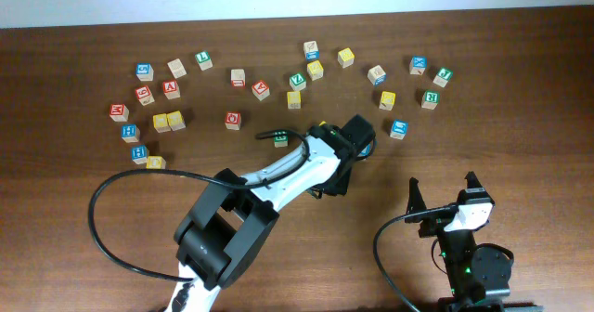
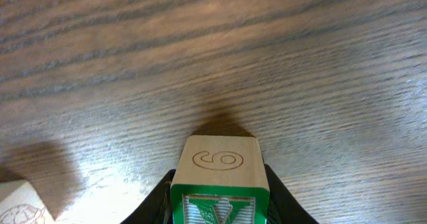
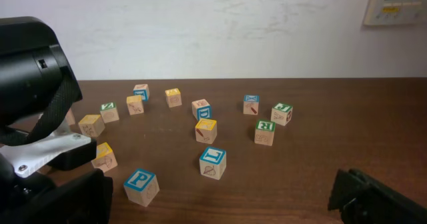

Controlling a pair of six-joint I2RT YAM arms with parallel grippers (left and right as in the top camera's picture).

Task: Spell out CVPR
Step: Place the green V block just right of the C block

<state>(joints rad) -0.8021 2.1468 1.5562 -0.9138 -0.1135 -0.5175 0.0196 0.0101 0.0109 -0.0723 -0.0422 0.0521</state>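
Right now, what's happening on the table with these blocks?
The left gripper is shut on the green V cube near the middle of the table; whether the cube touches it is unclear. The blue P cube sits close by, and the green R cube lies farther back on the right. The right gripper is open and empty near the front edge. No finished word shows.
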